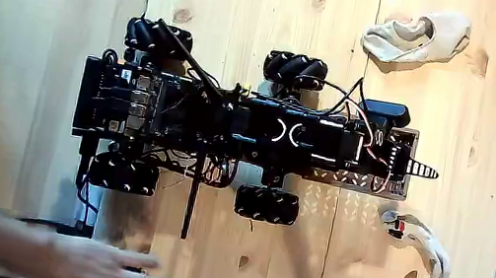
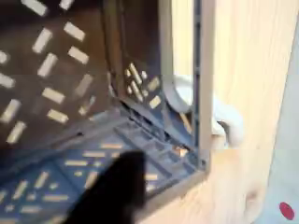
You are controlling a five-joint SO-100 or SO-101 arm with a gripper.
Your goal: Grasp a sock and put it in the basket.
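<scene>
While tool state cannot be told, steer toward lumpy cream-beige cloth sock (image 1: pixel 416 36) at one o'clock, clear of perforated grey-brown basket (image 2: pixel 56 103).

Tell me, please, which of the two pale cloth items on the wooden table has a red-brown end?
The thin white curved strip in the fixed view's lower right. The lumpy cream sock at upper right has none.
</scene>
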